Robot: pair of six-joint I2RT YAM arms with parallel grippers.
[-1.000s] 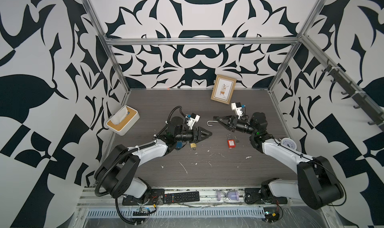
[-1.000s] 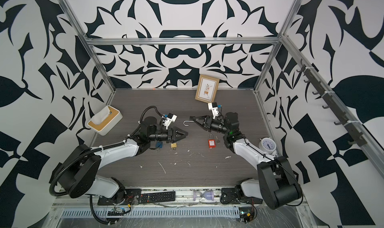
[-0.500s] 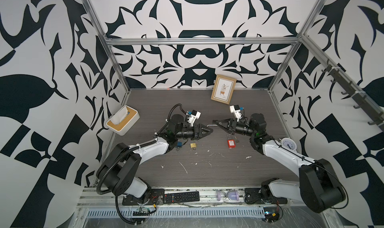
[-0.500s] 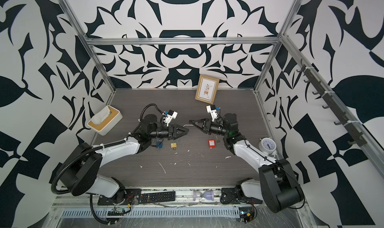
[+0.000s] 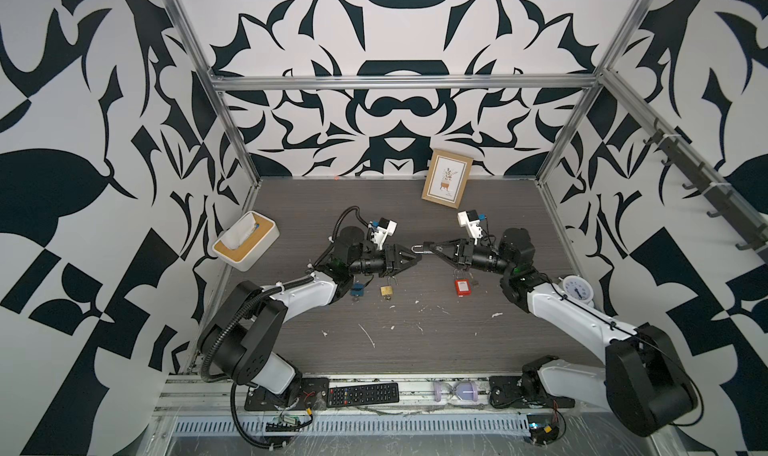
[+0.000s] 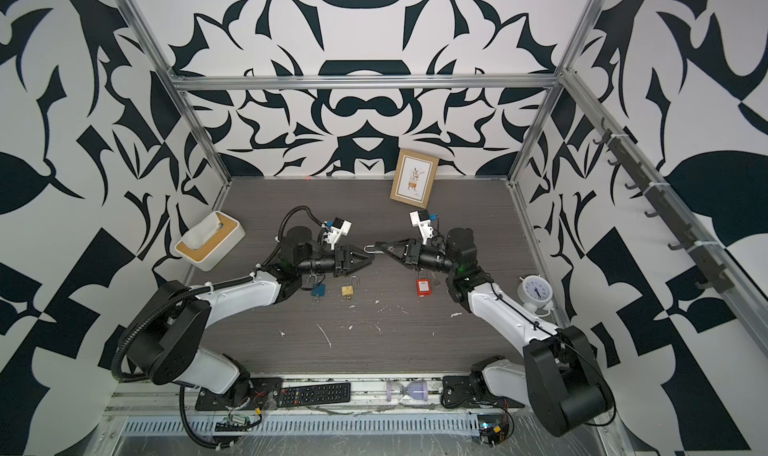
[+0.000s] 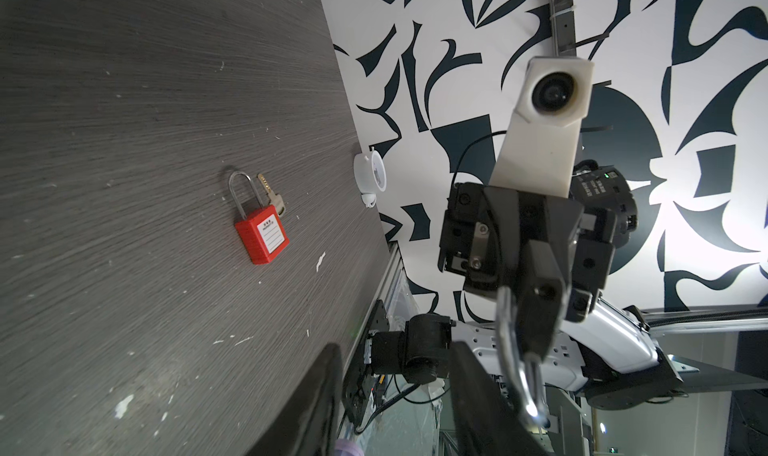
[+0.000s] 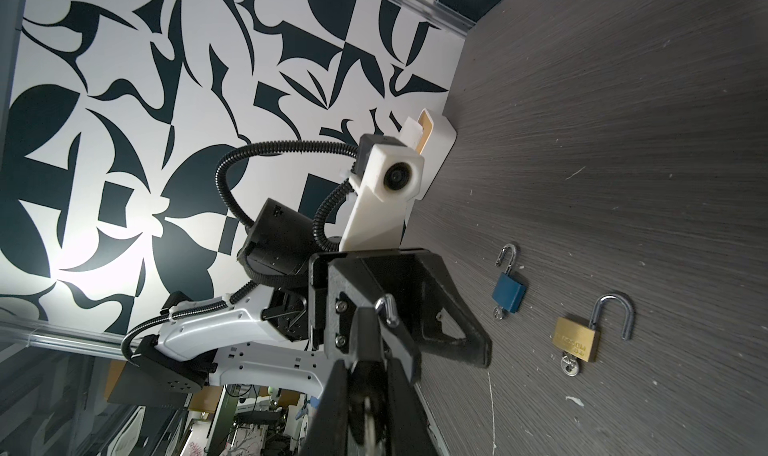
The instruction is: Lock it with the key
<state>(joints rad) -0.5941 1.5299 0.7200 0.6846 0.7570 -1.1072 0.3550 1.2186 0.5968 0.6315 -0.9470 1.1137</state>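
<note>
Left wrist view gave the closest look at the meeting point. The right gripper (image 7: 544, 308) was clamped on the held padlock (image 7: 508, 341). The lock's body was mostly hidden between the black fingers, while its silver shackle stuck out past the tips (whether it was latched, I could not tell). The left gripper (image 7: 395, 350) had its fingers (image 7: 320, 395) apart with nothing between them. The shackle lay just beside one finger, and contact could not be judged.

In both top views the two grippers met nearly tip to tip over the middle of the dark table (image 5: 415, 341), with the shackle pointing at the left tips.

A red padlock (image 7: 262, 235) lay flat on the table near the right arm, and a loose key (image 7: 270, 192) rested just beside its shackle. Near the left arm lay a blue padlock (image 8: 509, 294) and a brass padlock (image 8: 575, 337). Each had its shackle swung open and a small key standing in its underside. In the right wrist view something silvery showed between the right fingers, too blurred to name.

Around the edges were a tissue box (image 5: 245, 246) on the left, a picture frame (image 5: 446, 184) leaning on the back wall and a white clock (image 5: 575, 289) on the right. A remote (image 5: 362, 393) and an hourglass (image 5: 457, 390) lay on the front rail.
</note>
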